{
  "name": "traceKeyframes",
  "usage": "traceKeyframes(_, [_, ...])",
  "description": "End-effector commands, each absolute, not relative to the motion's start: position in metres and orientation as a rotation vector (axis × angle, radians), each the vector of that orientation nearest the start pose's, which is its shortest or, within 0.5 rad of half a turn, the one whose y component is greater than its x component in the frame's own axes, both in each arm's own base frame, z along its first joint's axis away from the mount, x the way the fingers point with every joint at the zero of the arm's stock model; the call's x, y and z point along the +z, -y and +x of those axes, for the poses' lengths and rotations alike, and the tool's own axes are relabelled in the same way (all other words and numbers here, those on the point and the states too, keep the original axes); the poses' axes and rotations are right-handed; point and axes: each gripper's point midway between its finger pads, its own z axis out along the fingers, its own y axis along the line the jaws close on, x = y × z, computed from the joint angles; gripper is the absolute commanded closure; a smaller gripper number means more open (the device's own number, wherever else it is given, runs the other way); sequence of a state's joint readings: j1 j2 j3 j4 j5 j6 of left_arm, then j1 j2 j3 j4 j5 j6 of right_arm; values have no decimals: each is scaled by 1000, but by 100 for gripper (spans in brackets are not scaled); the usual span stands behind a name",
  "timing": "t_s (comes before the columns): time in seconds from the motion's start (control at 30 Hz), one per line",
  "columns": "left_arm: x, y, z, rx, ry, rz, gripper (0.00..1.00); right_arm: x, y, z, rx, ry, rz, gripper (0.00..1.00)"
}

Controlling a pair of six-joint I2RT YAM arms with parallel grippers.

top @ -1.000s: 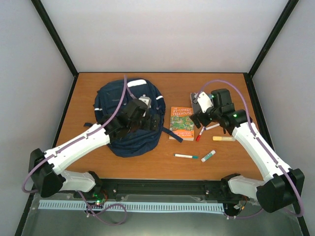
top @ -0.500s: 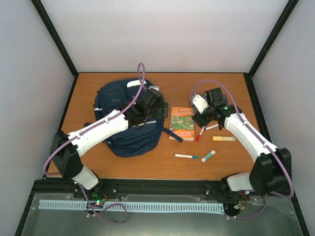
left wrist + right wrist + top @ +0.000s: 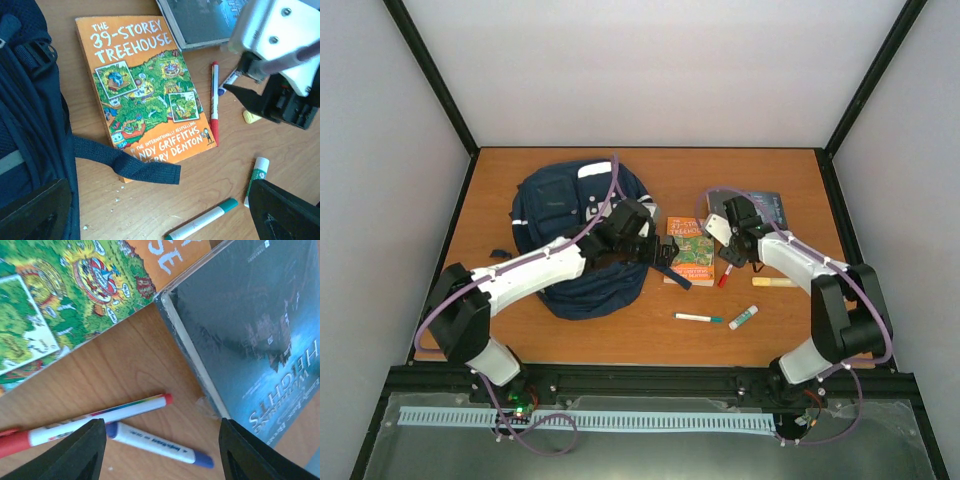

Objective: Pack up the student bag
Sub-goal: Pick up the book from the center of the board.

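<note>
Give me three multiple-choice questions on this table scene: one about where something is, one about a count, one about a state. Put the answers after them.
1. Where does the loose strap of the backpack lie?
A. across a corner of the orange book
B. on bare wood, clear of everything
C. tucked inside the backpack

2. How many books are on the table?
A. one
B. two
C. four

3. How are the left fingers?
A. shut tight on nothing
B. shut on the strap
C. open, holding nothing

Answers:
1 A, the left wrist view shows the strap crossing the book's near corner.
2 B, there is the orange book and a dark book beyond it.
3 C, they stand wide apart at that view's lower corners, gripping nothing.
</note>
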State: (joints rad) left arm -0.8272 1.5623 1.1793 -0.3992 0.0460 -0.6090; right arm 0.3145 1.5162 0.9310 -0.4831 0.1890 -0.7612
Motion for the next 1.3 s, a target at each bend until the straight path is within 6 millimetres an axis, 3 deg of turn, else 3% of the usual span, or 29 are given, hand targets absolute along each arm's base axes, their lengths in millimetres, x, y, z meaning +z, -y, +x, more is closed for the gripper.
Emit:
traceKeyframes(0.0, [184,344,286,-854,-2422,292,0,75,-71,378,-568,-2218,-1381,37])
traceKeyframes(0.23, [183,337,280,-852,-2422,282,1,63,-71,402,-666,-2155,-1434,39])
traceKeyframes(0.43, [181,335,277,-846,-2428,289,0,61,-71,416,-721,-2096,-1448,32])
traceKeyframes(0.87, [177,335,278,-833,-2438,294,0,39,-71,426,-785,-2031,-1517,31])
traceKeyframes(1.13, [177,336,279,-827,-2439,297,0,16,-72,425,-836,-1916,-1568,32])
traceKeyframes(1.27, [179,335,280,-827,-2438,294,0,16,-72,436,-898,-1851,-1523,40])
